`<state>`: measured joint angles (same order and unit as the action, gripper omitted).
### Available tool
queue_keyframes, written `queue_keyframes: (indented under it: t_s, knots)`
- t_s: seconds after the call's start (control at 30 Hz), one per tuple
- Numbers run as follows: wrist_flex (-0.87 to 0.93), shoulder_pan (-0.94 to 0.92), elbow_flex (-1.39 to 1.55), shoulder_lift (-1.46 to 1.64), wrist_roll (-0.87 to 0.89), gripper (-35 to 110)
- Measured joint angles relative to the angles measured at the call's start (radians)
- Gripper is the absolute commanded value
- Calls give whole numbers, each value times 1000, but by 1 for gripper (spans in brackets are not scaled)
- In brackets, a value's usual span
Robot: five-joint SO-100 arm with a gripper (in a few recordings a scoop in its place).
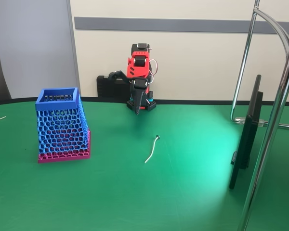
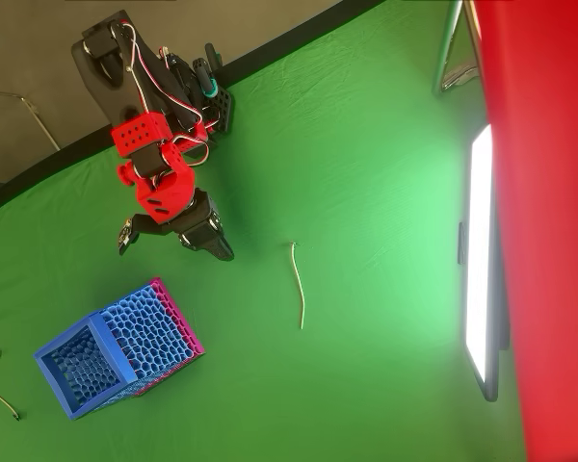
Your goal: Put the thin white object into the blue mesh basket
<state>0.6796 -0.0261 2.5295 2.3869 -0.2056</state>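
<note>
Thin white object point(image 1: 151, 148) lies on green table point(image 1: 183, 192), apart from blue mesh basket point(image 1: 61, 126); tool point(image 2: 223, 252) empty, jaws narrow.

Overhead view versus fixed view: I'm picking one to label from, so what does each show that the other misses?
Overhead looks further into the blue mesh basket's open mouth and shows more of the pale wire pieces left of it. Fixed alone shows the basket standing upright and the wall behind. Both show the thin white object lying apart from basket and pincer.

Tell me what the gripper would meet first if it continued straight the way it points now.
Probably the bare green table. The gripper points down, close to the arm's base; the thin white object lies apart, nearer the camera.
</note>
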Motion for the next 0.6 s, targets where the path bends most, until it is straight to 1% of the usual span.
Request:
queue_keyframes:
  t_s: [0.23,0.43,0.6]
  knots:
    - [20,58,-170,-272,-166,6]
    - [155,109,-354,-549,-327,14]
    - [264,127,-479,-698,-420,17]
